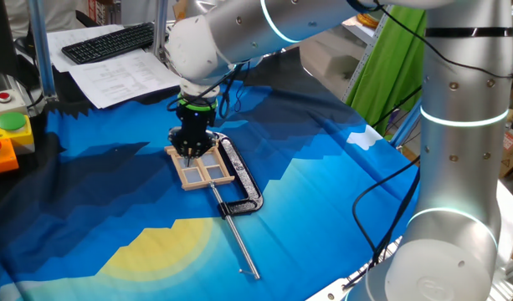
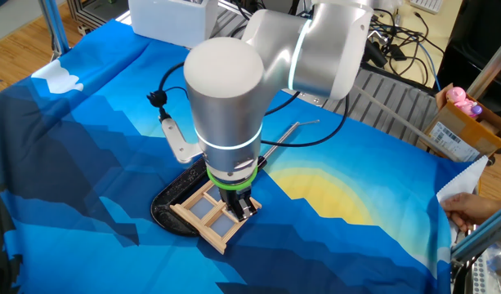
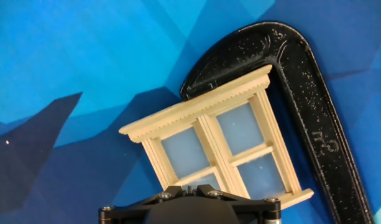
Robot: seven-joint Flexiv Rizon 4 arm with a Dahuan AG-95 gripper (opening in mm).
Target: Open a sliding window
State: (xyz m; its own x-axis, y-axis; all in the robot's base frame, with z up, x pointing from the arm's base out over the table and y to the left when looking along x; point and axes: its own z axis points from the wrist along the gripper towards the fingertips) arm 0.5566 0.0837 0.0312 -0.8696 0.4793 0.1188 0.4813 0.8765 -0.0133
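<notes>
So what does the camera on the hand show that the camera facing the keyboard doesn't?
Only the hand view shows the fine ridged trim along the sliding window's top edge and its frosted panes up close. Only the keyboard-side view shows much of the arm, the end effector low over the window, the clamp's long silver rod, the keyboard and the coloured buttons. Both show the pale wooden window lying on the blue cloth inside the black clamp.
</notes>
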